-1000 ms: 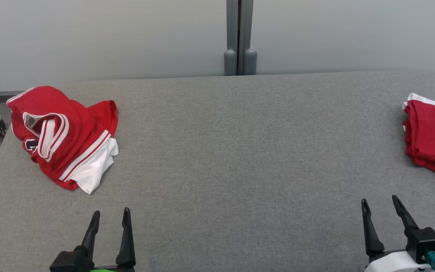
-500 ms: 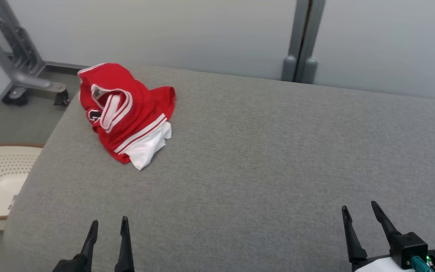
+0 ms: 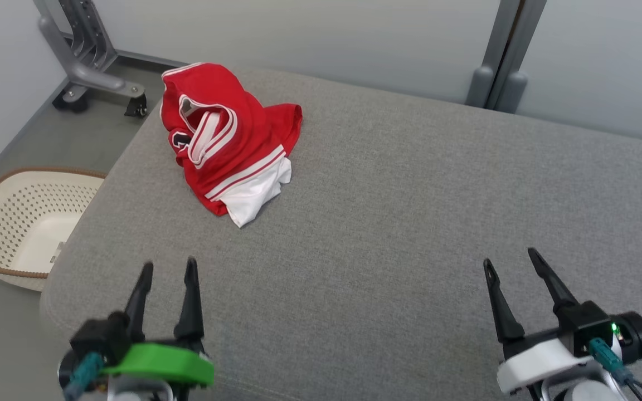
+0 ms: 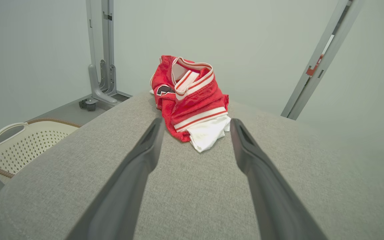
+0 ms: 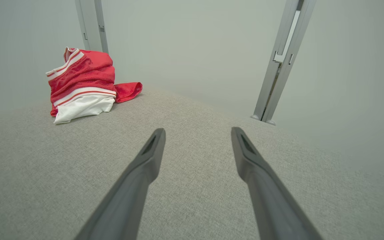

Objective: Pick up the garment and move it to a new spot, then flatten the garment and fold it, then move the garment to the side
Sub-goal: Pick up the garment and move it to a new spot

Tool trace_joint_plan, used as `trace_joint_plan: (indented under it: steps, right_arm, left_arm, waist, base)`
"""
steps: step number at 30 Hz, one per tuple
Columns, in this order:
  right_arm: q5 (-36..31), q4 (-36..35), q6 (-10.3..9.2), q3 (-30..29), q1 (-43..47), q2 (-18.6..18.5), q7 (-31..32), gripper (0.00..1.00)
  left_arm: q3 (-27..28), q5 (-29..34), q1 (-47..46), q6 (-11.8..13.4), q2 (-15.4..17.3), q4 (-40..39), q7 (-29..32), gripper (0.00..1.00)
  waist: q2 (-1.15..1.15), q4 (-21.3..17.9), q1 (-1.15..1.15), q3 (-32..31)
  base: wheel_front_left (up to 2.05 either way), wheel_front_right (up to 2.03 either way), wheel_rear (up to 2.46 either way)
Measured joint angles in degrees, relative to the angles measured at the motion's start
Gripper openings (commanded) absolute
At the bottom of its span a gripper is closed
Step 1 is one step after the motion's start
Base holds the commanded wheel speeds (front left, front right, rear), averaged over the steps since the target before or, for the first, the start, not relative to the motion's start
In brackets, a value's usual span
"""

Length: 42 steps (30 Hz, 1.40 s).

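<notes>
The garment point(image 3: 226, 139), a crumpled red jersey with white bands and a white part spilling out below, sits bunched at about eleven o'clock on the grey padded surface point(image 3: 382, 223) in our head view, close to its far left edge. Our left gripper point(image 3: 169, 263) hovers at seven o'clock, fingers spread and holding nothing, well apart from the cloth. In its wrist view the garment point(image 4: 188, 96) shows straight ahead at twelve o'clock. Our right gripper point(image 3: 509, 257) hangs at five o'clock, fingers likewise spread and bare. A cream perforated basket point(image 3: 31, 211) stands on the floor at nine o'clock.
</notes>
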Motion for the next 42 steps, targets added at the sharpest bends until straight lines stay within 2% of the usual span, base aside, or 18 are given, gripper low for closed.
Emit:
trace_joint_plan:
  steps: [5,7,10,12,20,21,22,28,32,37,42]
  right_arm:
    - [-1.19,-0.93,0.0,0.84,-6.56,-1.56,0.0,1.0]
    - [-1.69,-0.97,0.01,1.2,-8.57,-2.21,0.0,1.0]
    - [-2.09,-0.7,0.01,2.26,-11.12,-2.47,0.0,1.0]
    - [-2.29,-0.73,0.01,2.58,-13.04,-2.48,0.0,1.0]
    - [-2.42,-0.25,0.01,3.48,-16.08,-2.1,0.0,1.0]
    - [-2.42,-0.27,0.01,3.34,-16.38,-1.92,0.0,1.0]
    - [-2.4,-0.35,0.01,3.16,-16.52,-1.78,0.0,1.0]
    - [-1.74,0.0,0.01,1.65,-15.89,-0.75,0.0,1.0]
    - [-0.98,0.74,0.01,1.13,-13.84,-0.16,0.0,1.0]
    - [0.26,1.38,0.0,1.81,-11.89,0.58,-0.01,1.0]
    - [1.58,1.68,0.01,2.47,-10.31,0.86,0.0,1.0]
  left_arm:
    - [-0.32,-3.13,-17.25,-2.48,0.22,9.02,-0.03,1.0]
    - [-1.89,-2.45,-23.74,-3.0,2.32,14.02,0.0,1.0]
    - [-2.81,-4.71,-33.2,-3.16,4.97,21.67,0.48,1.0]
    - [-4.91,-8.46,-38.5,-3.16,6.28,25.7,0.85,1.0]
    - [-13.07,-19.44,-48.22,-3.26,11.87,38.55,6.37,1.0]
    - [-13.99,-19.7,-48.78,-3.26,12.74,40.08,6.83,0.18]
    - [-14.5,-20.4,-49.38,-3.26,13.41,41.13,6.81,0.0]
    - [-18.63,-21.8,-50.64,-3.24,14.95,41.59,5.28,0.0]
    - [-21.38,-22.88,-50.69,-3.25,15.06,37.26,4.45,0.0]
    - [-23.48,-24.23,-51.26,-3.25,18.07,27.39,7.04,0.0]
    - [-24.19,-26.14,-50.88,-3.09,22.46,12.9,15.74,0.0]
  waist:
    - [0.0,-0.08,0.0,5.04]
    - [0.0,-0.32,0.0,7.41]
    - [0.0,-1.1,0.0,11.37]
    - [0.0,-2.03,0.0,14.39]
    - [0.0,-7.87,0.01,24.32]
    - [0.0,-8.81,0.01,25.11]
    - [0.0,-9.78,0.01,25.81]
    - [0.0,-14.41,0.01,27.22]
    - [0.0,-15.51,0.01,25.59]
    - [0.0,-16.17,0.01,21.86]
    - [0.0,-16.4,0.01,16.96]
  base:
    - [0.0,0.0,0.0]
    - [0.0,0.0,0.0]
    - [0.0,0.0,0.0]
    - [0.0,0.0,0.0]
    - [0.0,0.0,0.0]
    - [0.0,0.0,0.0]
    - [0.0,0.0,0.0]
    - [0.0,0.0,0.0]
    - [0.0,0.0,0.0]
    - [0.0,0.0,0.0]
    - [0.0,0.0,0.0]
